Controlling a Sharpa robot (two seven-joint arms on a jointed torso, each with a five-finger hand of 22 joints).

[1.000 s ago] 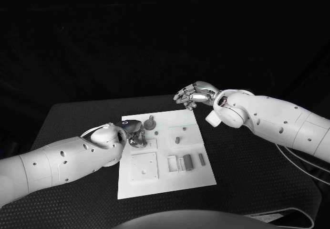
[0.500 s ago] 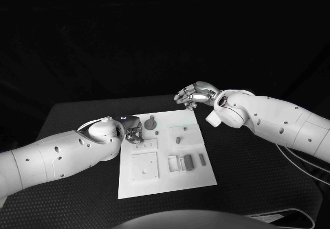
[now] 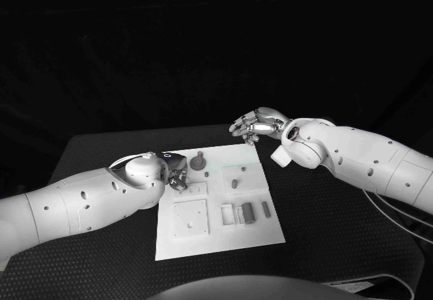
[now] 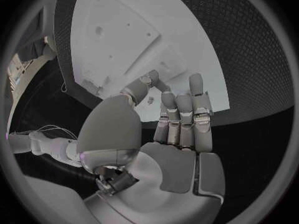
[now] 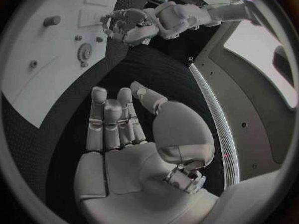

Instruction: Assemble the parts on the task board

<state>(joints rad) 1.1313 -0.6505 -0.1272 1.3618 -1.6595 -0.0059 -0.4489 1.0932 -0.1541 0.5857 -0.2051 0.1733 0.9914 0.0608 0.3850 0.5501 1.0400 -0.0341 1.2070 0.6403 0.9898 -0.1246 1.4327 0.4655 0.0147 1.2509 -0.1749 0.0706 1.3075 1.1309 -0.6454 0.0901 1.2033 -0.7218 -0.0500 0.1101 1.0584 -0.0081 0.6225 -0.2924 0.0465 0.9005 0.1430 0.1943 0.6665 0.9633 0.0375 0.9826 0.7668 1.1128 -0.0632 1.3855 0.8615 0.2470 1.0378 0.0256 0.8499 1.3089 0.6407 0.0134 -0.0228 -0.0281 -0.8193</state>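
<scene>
The white task board (image 3: 216,240) lies in the middle of the table. On its far part sits a round grey gear-like part (image 3: 198,164), also seen in the right wrist view (image 5: 84,51). A small grey peg (image 3: 233,183) stands near the board's middle, and two grey blocks (image 3: 246,212) lie nearer me. My left hand (image 3: 174,173) hovers over the board's far left part, beside the gear; its fingers (image 4: 181,112) are curled in toward the thumb, most likely holding a small part. My right hand (image 3: 257,123) hangs past the board's far right corner, fingers (image 5: 109,122) partly curled and holding nothing.
A white square plate (image 3: 189,217) with small holes sits on the board's near left. The black table (image 3: 334,219) extends round the board on all sides. My right forearm (image 3: 361,159) reaches over the table's right side.
My left arm has rolled a little, and its hand has drawn slightly toward the board's left edge. The right hand has stayed where it was.
</scene>
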